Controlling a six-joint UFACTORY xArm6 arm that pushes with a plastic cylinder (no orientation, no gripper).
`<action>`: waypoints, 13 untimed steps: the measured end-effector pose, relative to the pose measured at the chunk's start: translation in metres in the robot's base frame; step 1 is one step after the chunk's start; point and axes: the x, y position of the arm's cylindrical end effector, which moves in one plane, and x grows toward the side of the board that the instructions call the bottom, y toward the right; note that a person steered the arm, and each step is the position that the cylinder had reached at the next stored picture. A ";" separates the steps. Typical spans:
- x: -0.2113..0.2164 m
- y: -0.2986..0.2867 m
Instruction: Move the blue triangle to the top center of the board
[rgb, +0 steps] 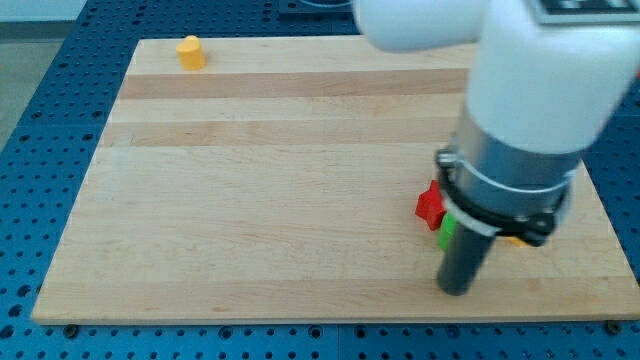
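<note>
No blue triangle shows in the camera view; the arm covers the board's right side and may hide it. My tip (457, 290) rests on the wooden board (270, 190) near its bottom right. A red block (430, 206) sits just up and left of the rod. A green block (447, 234) pokes out right beside the rod, touching or nearly touching it. A sliver of an orange-yellow block (514, 240) shows to the right of the rod under the arm. A yellow block (191, 52) stands at the board's top left.
The arm's white and grey body (530, 110) fills the view's upper right and hides that part of the board. Blue perforated table (40, 120) surrounds the board on all sides.
</note>
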 end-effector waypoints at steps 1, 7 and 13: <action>-0.004 0.028; -0.092 0.037; -0.112 -0.016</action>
